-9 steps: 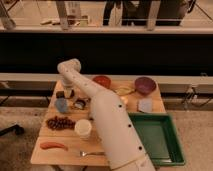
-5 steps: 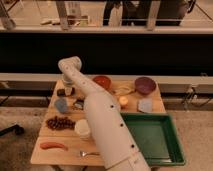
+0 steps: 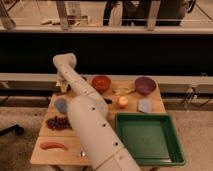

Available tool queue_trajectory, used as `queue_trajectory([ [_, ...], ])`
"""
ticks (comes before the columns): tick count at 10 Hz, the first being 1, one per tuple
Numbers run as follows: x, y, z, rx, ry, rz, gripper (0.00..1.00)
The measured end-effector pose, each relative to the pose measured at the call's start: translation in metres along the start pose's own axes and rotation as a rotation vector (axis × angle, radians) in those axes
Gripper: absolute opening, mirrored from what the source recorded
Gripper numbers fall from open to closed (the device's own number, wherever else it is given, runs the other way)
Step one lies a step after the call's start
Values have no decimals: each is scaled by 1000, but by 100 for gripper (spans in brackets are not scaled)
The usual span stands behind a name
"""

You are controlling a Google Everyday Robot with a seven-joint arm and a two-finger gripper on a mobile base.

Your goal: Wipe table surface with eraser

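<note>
The eraser [image 3: 59,90], a small dark block, sits at the upper left corner of the counter [image 3: 45,135], just above the blue cup [image 3: 61,105] in the frame. The gripper [image 3: 62,82] hangs right over it on an arm reaching up from the bottom centre, its jaws closed; whether they grip the eraser or only meet it cannot be told, nor can its long axis. Any wiping stroke would likely run right or down-frame, where the counter lies.

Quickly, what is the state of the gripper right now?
Gripper: shut, down at the far left corner of the table surface; whether it holds anything cannot be told.
</note>
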Motion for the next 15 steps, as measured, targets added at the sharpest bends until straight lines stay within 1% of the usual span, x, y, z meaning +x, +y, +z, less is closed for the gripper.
queue_trajectory([
  [1, -9, 0, 5, -5, -1, -15, 0],
  [3, -11, 7, 10, -21, 6, -36, 0],
  [6, -19, 21, 12, -22, 5, -55, 0],
  [11, -2, 39, -3, 5, 14, -36, 0],
  [14, 22, 44, -9, 14, 18, 11, 0],
  [15, 26, 46, -7, 13, 17, 22, 0],
])
